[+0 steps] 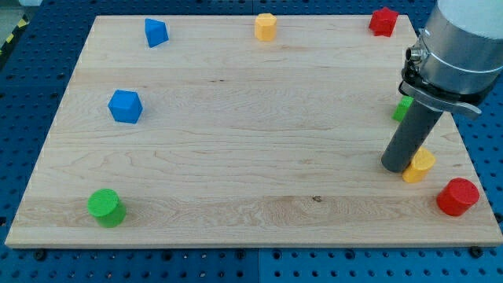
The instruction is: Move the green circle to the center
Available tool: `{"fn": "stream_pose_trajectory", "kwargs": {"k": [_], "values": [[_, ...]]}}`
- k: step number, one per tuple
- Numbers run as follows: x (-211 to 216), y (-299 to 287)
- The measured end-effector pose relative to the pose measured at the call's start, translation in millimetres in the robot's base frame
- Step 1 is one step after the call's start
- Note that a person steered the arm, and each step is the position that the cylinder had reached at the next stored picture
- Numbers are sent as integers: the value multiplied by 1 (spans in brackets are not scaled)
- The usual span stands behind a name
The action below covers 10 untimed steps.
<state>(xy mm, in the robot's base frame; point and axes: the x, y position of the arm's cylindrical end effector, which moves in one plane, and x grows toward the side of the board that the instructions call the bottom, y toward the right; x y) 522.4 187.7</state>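
Note:
The green circle is a short green cylinder near the bottom left corner of the wooden board. My tip is the lower end of a dark rod at the view's right, far from the green circle. It touches or stands right beside a yellow block on its right. A second green block is partly hidden behind the rod.
A red cylinder sits at the bottom right. A red block is at the top right. A yellow hexagonal block is at the top middle. Two blue blocks lie at the left, one near the top and one lower.

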Motion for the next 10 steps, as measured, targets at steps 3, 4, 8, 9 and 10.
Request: {"fn": "stream_pose_trajectory", "kwargs": {"k": [3,4,8,9,10], "values": [[0,31],[0,32],[4,-97],[21,-128],[22,-131]]}}
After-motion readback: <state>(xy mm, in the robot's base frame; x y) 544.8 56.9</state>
